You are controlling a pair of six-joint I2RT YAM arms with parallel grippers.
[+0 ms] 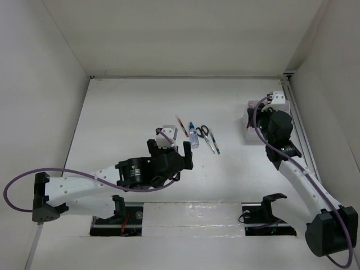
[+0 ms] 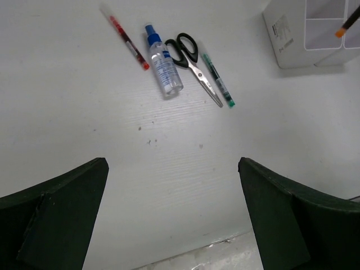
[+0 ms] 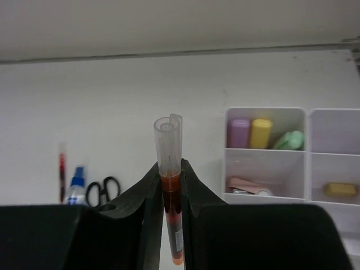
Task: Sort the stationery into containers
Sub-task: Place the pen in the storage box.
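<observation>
My right gripper (image 3: 170,169) is shut on an orange pen (image 3: 169,147) with a clear cap, held upright in front of the white organizer (image 3: 307,153). Its compartments hold pink (image 3: 238,133), yellow (image 3: 260,133), green (image 3: 288,139) and peach (image 3: 247,184) sticks. My left gripper (image 2: 171,164) is open over bare table with nothing between its fingers. Ahead of it, side by side, lie a red pen (image 2: 126,40), a blue-capped bottle (image 2: 163,62), black-handled scissors (image 2: 194,62) and a green pen (image 2: 218,81).
In the top view the right wrist (image 1: 277,128) covers most of the organizer (image 1: 249,119) at the table's right side. Walls close the table at the back and sides. Another yellow stick (image 3: 339,189) lies in the organizer's lower right compartment.
</observation>
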